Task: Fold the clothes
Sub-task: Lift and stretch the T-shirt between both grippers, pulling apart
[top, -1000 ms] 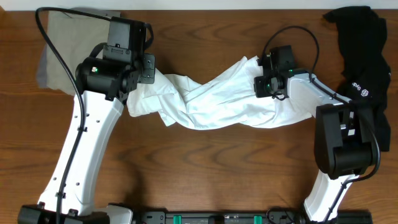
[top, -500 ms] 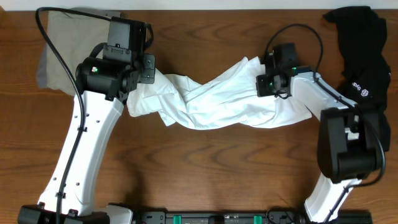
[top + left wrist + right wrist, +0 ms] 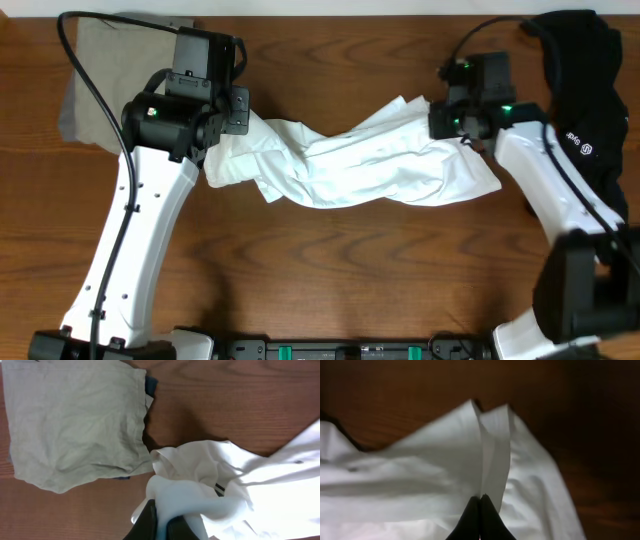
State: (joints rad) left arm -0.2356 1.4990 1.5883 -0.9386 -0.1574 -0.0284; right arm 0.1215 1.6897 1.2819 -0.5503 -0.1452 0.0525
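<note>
The clothes, a white T-shirt (image 3: pixel 350 170), lie twisted and stretched across the middle of the wooden table between my two grippers. My left gripper (image 3: pixel 240 112) is at the shirt's left end, shut on a bunched fold of white cloth (image 3: pixel 200 495) that rises between its dark fingers (image 3: pixel 146 522). My right gripper (image 3: pixel 437 120) is at the shirt's upper right part. In the right wrist view its tips (image 3: pixel 480 496) are pressed together on the edge of a fold of the shirt (image 3: pixel 420 485). No graphic or lettering shows.
A khaki-tan folded garment (image 3: pixel 100 70) lies at the back left, close to the left gripper, and it shows again (image 3: pixel 75 425) in the left wrist view. A black garment (image 3: pixel 585 80) lies heaped at the back right, beside the right arm.
My right arm has swung right and slightly back, its jaws closing fully, and the shirt's right end still lies about where it was. The left arm has not moved.
</note>
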